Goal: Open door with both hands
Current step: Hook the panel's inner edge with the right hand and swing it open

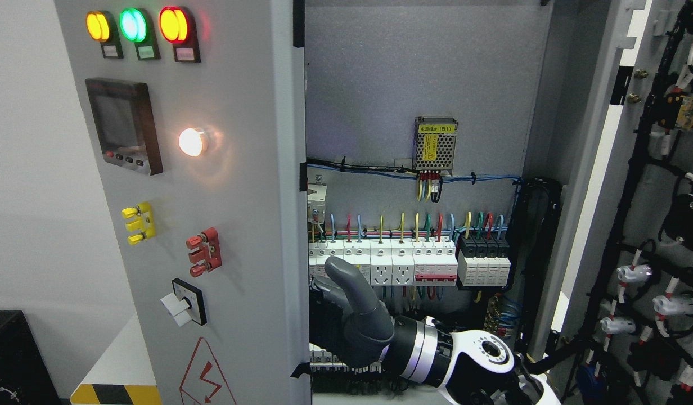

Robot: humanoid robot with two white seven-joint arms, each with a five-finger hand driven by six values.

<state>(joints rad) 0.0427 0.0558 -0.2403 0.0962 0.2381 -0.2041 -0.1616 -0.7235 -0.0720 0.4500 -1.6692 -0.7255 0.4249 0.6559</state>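
Note:
The grey cabinet's left door (234,185) carries lamps, a screen and switches, and it stands swung partway out. The right door (656,236) is wide open at the picture's right, showing its wired inner side. My right arm comes in from the bottom right. My right hand (338,315) sits low in the opening, pressed against the left door's inner edge (300,292), which hides part of it. The left arm does not show.
Inside the cabinet are a row of white breakers (380,264), black breakers (484,264), coloured wires and a mesh power supply (435,145). A black box (14,354) stands at the lower left. A yellow-black striped ledge (116,394) lies below the left door.

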